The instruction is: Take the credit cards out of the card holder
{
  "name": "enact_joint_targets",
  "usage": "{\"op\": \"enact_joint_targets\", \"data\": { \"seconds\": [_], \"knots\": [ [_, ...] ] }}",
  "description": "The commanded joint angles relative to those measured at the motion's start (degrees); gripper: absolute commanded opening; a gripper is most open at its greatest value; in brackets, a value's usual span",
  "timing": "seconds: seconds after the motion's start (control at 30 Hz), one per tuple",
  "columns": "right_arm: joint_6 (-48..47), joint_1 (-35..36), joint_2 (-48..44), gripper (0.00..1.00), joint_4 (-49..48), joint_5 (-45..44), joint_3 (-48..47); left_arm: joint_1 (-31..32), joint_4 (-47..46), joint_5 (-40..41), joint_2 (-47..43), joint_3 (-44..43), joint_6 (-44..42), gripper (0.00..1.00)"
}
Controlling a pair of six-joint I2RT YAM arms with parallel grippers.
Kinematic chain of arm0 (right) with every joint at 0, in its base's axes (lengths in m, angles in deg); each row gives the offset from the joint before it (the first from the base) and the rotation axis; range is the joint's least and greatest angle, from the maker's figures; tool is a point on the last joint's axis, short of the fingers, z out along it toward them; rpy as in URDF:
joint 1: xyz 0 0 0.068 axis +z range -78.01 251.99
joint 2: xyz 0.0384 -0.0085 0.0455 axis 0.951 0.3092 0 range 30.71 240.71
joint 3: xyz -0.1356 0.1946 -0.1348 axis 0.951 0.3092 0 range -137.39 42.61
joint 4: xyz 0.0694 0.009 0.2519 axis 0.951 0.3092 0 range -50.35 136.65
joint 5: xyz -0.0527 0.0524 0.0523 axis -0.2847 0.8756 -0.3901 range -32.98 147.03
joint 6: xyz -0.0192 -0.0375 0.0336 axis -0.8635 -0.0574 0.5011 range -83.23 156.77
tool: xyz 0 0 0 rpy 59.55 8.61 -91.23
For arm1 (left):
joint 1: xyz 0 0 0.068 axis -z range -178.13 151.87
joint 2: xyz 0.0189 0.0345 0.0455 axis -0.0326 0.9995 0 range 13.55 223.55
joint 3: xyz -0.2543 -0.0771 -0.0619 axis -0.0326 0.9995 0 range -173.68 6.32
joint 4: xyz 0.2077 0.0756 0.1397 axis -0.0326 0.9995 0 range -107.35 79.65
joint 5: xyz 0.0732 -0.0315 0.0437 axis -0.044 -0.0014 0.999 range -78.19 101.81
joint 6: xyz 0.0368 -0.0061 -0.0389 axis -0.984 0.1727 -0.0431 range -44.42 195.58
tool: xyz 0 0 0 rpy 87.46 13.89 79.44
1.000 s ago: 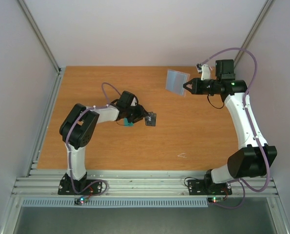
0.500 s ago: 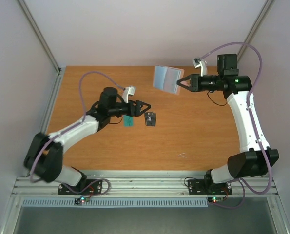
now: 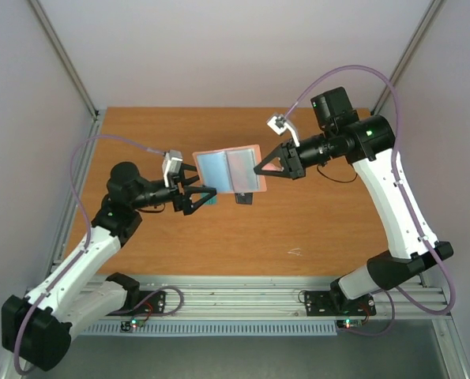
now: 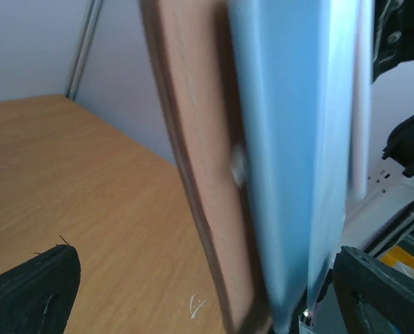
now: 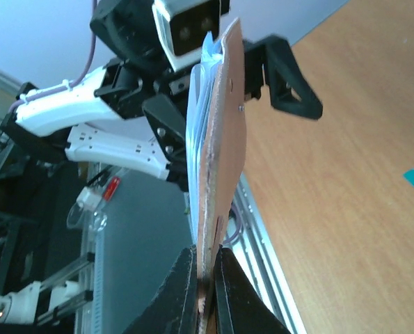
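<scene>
The card holder [image 3: 231, 167] hangs open above the table's middle, pale blue inside with a pink rim. My right gripper [image 3: 260, 170] is shut on its right edge; the right wrist view shows the fingers [image 5: 186, 292] pinching the pink cover [image 5: 224, 160]. My left gripper [image 3: 203, 189] is open just left of the holder, not touching it. In the left wrist view the holder [image 4: 290, 139] fills the space ahead of the wide-apart fingers [image 4: 33, 292]. A teal credit card [image 3: 209, 200] and a black credit card [image 3: 243, 197] lie on the table below.
The wooden table [image 3: 321, 229] has a small white scratch [image 3: 295, 253] at the front right. Grey walls and metal posts close in the back and sides. A metal rail [image 3: 235, 296] runs along the near edge by the arm bases.
The right arm carried the holder left toward the table's middle, where it now hangs spread open. The left gripper let go of the black card, opened wide and lifted to face the holder.
</scene>
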Motion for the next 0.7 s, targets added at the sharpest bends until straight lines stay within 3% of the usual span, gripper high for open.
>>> {"op": "enact_joint_targets", "data": {
  "seconds": [0.0, 0.17, 0.27, 0.33, 0.43, 0.47, 0.67],
  "knots": [
    [-2.41, 2.56, 0.19, 0.02, 4.31, -1.08, -1.74, -0.91, -2.52, -7.38, -3.65, -1.18, -1.83, 0.99],
    [-2.14, 5.99, 1.56, 0.02, 4.02, -1.81, -2.71, -0.90, -3.80, -4.62, -5.23, -2.63, -0.63, 0.99],
    [-3.03, 7.49, 2.82, 0.02, 4.47, -1.55, -3.89, -0.90, -5.02, -3.48, -4.98, -3.26, 2.43, 0.84],
    [-3.41, 8.32, 3.66, 0.03, 4.68, -1.58, -4.51, -0.90, -4.81, -3.95, -5.04, -3.59, 2.84, 0.65],
    [-3.75, 9.05, 4.62, 0.03, 4.45, -1.84, -5.26, -0.90, -4.38, -2.97, -5.49, -2.88, 3.43, 0.12],
    [-3.56, 9.25, 4.87, 0.04, 3.98, -1.93, -5.38, -0.86, -4.32, -2.95, -5.57, -2.75, 3.54, 0.02],
    [1.63, 13.80, 3.73, 0.22, -8.21, -12.11, -1.55, -0.90, -5.19, -3.56, -5.11, -3.55, 2.61, 0.00]
  ]
}}
